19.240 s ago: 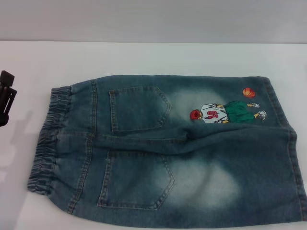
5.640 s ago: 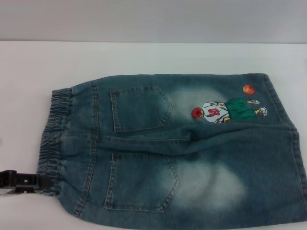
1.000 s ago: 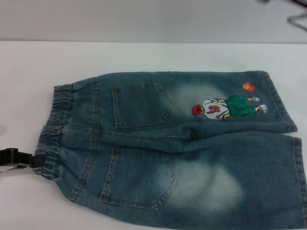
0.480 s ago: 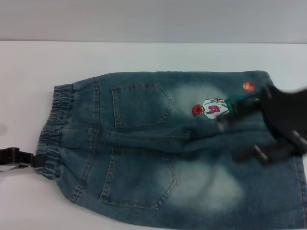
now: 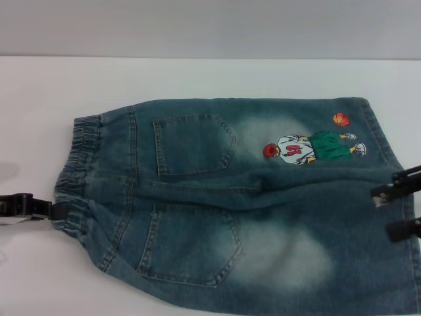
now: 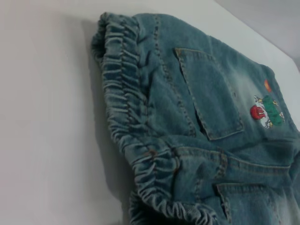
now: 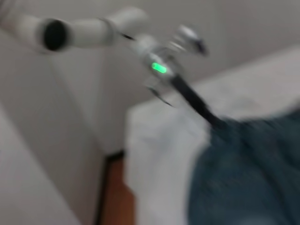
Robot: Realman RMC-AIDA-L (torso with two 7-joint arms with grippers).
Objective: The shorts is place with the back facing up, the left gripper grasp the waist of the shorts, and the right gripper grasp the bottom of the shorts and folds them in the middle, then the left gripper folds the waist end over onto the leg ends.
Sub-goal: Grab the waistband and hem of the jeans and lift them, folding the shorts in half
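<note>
The shorts (image 5: pixel 243 210) lay flat on the bench (image 5: pixel 197 76), waist (image 5: pixel 75 174) to the left, leg ends (image 5: pixel 395 164) to the right. The left claw (image 5: pixel 49 210) touched the waist's near corner. The right claw (image 5: pixel 401 207) was over the right edge.

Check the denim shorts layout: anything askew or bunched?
The blue-green faded denim shorts lie back up and mostly flat, but the gathered elastic waist is puckered at its near corner, where the black left gripper meets it. The black right gripper is at the near leg hem.
</note>
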